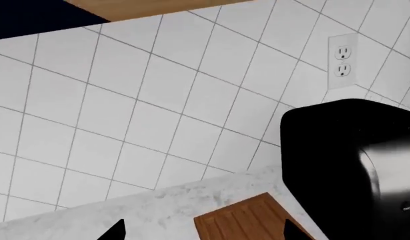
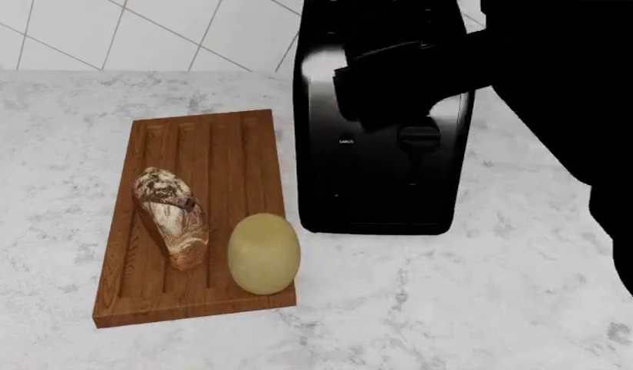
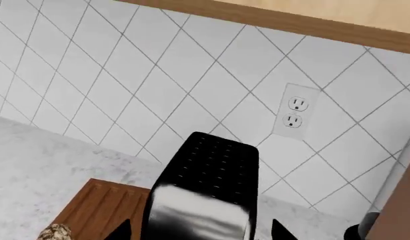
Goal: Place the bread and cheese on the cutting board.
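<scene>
The reddish-brown grooved cutting board (image 2: 205, 146) lies on the marble counter, left of a toaster. On it rests the bread (image 2: 172, 217), a mottled brown loaf lying lengthwise. Beside it on the board sits the pale yellow cheese (image 2: 264, 253), at the board's right edge. In the left wrist view my left gripper (image 1: 205, 235) is open and empty, raised over a corner of the cutting board (image 1: 248, 220). My right gripper (image 3: 201, 232) is open and empty too, high above the toaster, with the board (image 3: 101, 207) and the tip of the bread (image 3: 55, 233) off to one side.
A black toaster (image 2: 383, 131) stands right of the board, against the tiled wall. My dark right arm (image 2: 543, 69) reaches over it. A wall outlet (image 3: 294, 116) sits behind the toaster. Marble counter (image 2: 450, 308) spreads in front and to the right.
</scene>
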Robot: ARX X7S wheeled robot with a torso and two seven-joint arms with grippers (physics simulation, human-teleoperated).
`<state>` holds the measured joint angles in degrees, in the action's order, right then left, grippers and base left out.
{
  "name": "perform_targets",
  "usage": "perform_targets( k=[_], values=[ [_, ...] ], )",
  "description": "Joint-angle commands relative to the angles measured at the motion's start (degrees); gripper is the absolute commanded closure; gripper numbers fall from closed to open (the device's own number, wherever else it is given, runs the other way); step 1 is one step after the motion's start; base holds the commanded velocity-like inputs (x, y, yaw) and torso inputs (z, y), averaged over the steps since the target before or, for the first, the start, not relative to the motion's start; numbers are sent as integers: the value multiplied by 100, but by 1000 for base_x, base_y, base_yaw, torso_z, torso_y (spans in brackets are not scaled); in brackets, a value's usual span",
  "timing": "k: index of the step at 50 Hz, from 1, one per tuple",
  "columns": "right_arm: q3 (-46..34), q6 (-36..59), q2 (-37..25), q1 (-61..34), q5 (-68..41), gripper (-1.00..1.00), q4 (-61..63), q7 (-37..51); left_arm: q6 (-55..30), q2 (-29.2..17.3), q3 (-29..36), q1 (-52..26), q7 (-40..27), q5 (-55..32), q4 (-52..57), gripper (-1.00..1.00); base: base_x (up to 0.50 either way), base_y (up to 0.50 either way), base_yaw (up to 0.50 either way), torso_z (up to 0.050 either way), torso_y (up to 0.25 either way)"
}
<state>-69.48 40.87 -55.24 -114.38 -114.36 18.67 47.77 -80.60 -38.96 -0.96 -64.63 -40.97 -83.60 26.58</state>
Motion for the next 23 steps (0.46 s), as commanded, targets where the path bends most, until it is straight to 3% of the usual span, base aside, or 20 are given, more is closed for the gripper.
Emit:
perform_targets(
  k=[1, 4, 7, 15, 17, 19, 23],
  values=[
    [298, 951, -625, -1031, -427, -100, -512, -125, -678, -159, 744, -1960, 49, -591, -1345, -100, 0, 0, 0, 0, 0],
    [345, 1306, -529, -1389, -346, -100, -941, -240, -789, -228, 934, -2337, 28, -776, -1681, -100, 0, 0, 0, 0, 0],
    [394, 1569, -410, -1646, -265, -100, -1355, -392, -668, -251, 1014, -2585, -593, -1515, -2264, -100, 0, 0, 0, 0, 0],
    [468, 1910, -52, -1821, 191, -100, -2064, -758, -739, -285, 1746, -3637, 274, -811, -2990, -100, 0, 0, 0, 0, 0],
    [497, 1905, 12, -1789, 287, -100, -2099, -814, -637, -327, 2021, -3848, 804, -322, -2894, -100, 0, 0, 1, 0, 0],
    [508, 1905, 83, -1750, 406, -100, -2146, -905, -614, -292, 1944, -3876, 551, -549, -3096, -100, 0, 0, 0, 0, 0],
    [525, 1940, 126, -1739, 644, -100, -2384, -1078, -668, -326, 2128, -4029, 683, -501, -3088, -100, 0, 0, 0, 0, 0]
  ],
)
